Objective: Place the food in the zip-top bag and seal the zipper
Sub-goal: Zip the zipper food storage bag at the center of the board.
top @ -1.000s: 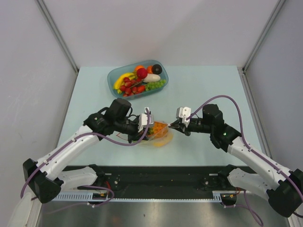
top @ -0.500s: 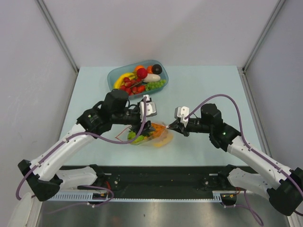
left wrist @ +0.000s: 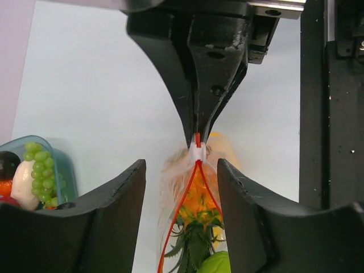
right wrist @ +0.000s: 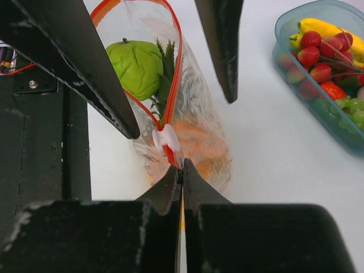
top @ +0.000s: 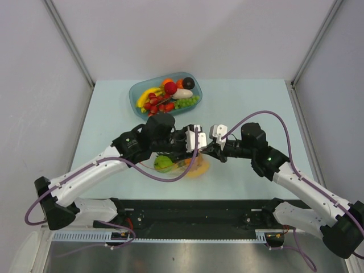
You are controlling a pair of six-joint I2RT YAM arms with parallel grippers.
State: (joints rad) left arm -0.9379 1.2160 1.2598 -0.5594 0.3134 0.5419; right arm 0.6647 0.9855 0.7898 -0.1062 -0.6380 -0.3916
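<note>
1. Currently my right gripper is pressed together, pinching the zipper at its end, just by the white slider.
2. My left gripper is spread, with a finger on either side of the bag at its open mouth.
3. Green and orange food sits inside the bag.
4. Beyond the bag, a tray holds more fruit.

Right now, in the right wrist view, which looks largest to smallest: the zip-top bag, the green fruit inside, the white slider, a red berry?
1. zip-top bag
2. green fruit
3. white slider and red berry: look alike, and the berry lies farther away, so unranked.
</note>
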